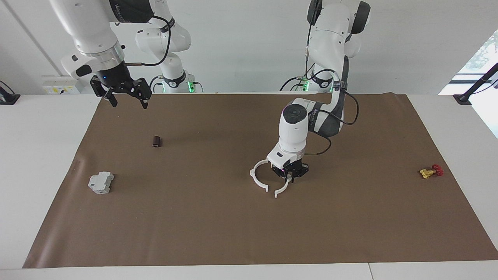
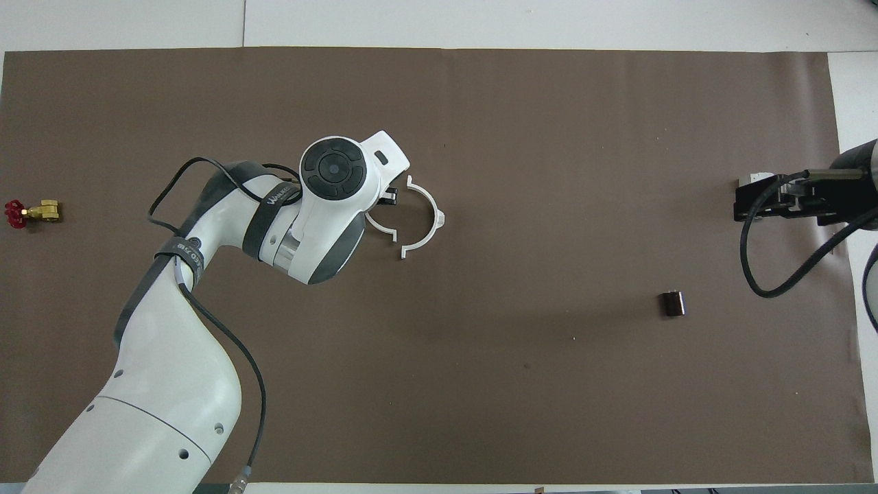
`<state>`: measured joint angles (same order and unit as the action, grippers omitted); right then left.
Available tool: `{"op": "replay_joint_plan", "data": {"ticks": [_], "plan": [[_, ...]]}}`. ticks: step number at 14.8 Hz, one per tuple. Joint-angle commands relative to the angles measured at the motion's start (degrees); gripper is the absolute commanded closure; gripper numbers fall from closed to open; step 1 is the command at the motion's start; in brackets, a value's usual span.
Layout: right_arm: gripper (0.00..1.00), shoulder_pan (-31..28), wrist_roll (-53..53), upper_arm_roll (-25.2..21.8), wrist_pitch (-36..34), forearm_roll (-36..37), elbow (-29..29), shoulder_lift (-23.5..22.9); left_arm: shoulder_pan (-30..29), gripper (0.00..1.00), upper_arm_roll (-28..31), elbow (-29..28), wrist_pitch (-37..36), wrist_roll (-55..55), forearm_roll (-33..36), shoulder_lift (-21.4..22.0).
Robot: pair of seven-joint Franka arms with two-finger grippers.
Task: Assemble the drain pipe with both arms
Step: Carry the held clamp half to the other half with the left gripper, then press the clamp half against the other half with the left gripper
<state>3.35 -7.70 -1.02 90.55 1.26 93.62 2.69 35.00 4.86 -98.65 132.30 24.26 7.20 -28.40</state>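
Facing view: left gripper [image 1: 290, 175] down at middle, clamped on one white arc [image 1: 283, 188]; other arc [image 1: 258, 177] just beside. Right gripper [image 1: 126, 97] fingers apart, upper left, near mat edge [image 1: 93, 116].

Overhead view: arcs [image 2: 425, 219] at middle, left gripper against them on their left; right gripper [image 2: 758, 202] at right edge.

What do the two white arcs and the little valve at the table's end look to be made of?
The two white arcs: likely moulded plastic, thin, uniformly white and matte. The valve: yellow body looks like brass, red handwheel painted metal or plastic, unclear which. The left gripper is down at one arc; the right gripper waits raised, open.
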Motion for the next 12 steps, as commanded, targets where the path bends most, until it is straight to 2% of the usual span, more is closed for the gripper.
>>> {"op": "replay_joint_plan", "data": {"ticks": [1, 7, 12], "plan": [[0.00, -0.4, 0.8, -0.3, 0.9, 0.1, 1.6, 0.3, 1.3, 1.00, 1.0, -2.2, -0.2, 1.1, 1.4, 1.4], [0.00, -0.6, 0.9, -0.4, 0.2, 0.2, 0.3, -1.9, 2.4, 1.00, 0.9, -4.4, 1.6, 1.0, 1.4, 2.2], [0.00, -0.6, 0.8, -0.5, -0.6, -0.2, -0.4, -1.3, 2.9, 1.00, 0.7, -4.9, 2.5, 0.9, 1.4, 2.5]]}}
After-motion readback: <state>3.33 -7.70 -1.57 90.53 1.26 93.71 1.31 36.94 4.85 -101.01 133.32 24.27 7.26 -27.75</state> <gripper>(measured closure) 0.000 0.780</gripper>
